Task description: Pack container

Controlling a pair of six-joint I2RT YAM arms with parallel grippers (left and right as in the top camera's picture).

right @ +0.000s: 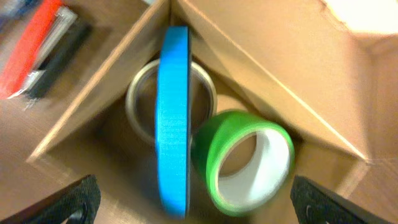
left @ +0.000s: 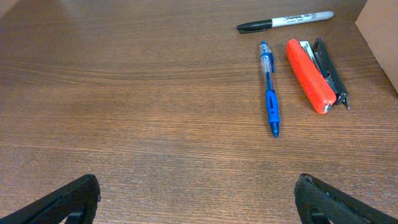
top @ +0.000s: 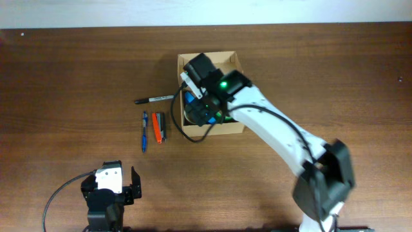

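A brown wooden table (top: pixel 64 77) fills the overhead view. The white right arm (top: pixel 283 138) reaches from the lower right corner up toward the middle, its wrist over the container (top: pixel 233 61). The container is an open tan cardboard box sitting near the table's centre, toward the far edge.

The right gripper (right: pixel 198 202) hangs above the box mouth. Its fingers are spread wide, one at each lower corner of the wrist view, and they grasp nothing.

The left gripper (left: pixel 199 202) rests low near the front edge of the table, well apart from the box. Its fingers are also fully spread and empty over bare wood.

Three tape rolls sit in the box. A blue roll (right: pixel 173 124) stands on edge, a green roll (right: pixel 211 143) leans against it, and a pale clear roll (right: pixel 140 93) is behind them.

Just left of the box lie an orange and black stapler (left: pixel 309 74), a black marker (left: pixel 286 21) and a blue pen (left: pixel 269 87).
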